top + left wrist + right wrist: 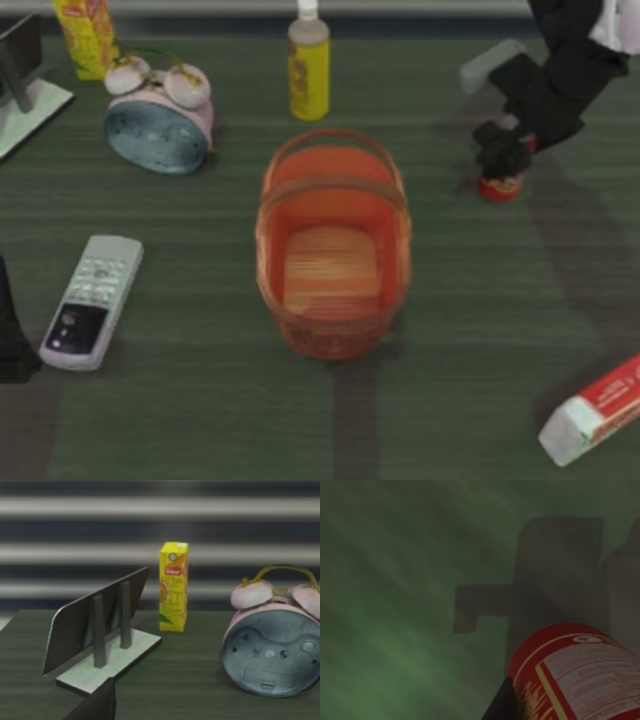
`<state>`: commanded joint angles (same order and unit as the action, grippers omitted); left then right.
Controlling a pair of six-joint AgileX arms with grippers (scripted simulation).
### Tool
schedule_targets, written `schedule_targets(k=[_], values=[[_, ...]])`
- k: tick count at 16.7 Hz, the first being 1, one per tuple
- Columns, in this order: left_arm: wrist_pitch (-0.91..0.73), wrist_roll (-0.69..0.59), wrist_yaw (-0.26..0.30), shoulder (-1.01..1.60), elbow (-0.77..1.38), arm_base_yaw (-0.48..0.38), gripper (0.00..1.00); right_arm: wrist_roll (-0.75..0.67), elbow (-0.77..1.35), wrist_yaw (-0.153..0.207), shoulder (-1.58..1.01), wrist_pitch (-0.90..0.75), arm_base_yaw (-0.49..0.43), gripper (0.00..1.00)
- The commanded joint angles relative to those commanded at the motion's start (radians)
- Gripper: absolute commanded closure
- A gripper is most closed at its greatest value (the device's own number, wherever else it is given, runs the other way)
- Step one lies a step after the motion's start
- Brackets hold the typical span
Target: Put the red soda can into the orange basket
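The red soda can [500, 188] is right of the orange basket [333, 300], directly under my right gripper [500, 160]. In the right wrist view the red soda can [575, 675] fills the lower corner, with one dark finger [502, 702] pressed against its side and its shadow cast on the green table beyond. The right gripper is shut on the can. The orange basket stands upright in the middle of the table, its hoop handle [332, 185] arching over a pale slatted bottom. My left gripper [12, 350] is parked at the left edge, open, with one finger [97, 702] showing.
A yellow bottle [308, 70] stands behind the basket. A pink alarm clock [160, 120], a yellow juice carton [88, 35] and a dark panel on a pale stand [20, 80] occupy the back left. A grey remote [92, 300] lies front left, a red-and-white carton [595, 410] front right.
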<state>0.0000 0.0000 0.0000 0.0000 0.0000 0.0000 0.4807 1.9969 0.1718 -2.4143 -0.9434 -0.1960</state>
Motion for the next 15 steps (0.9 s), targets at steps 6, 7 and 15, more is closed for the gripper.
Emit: schedule_targets(k=[6,7,15], values=[[0.0,0.0,0.0,0.0,0.0,0.0,0.0,-0.172,-0.213,0.317,0.092,0.597,-0.045,1.0],[0.0,0.0,0.0,0.0,0.0,0.0,0.0,-0.204,-0.253,0.375,0.113,0.709,-0.053,1.0],[0.0,0.0,0.0,0.0,0.0,0.0,0.0,-0.438,-0.563,0.8,0.288,1.488,-0.111,1.0]])
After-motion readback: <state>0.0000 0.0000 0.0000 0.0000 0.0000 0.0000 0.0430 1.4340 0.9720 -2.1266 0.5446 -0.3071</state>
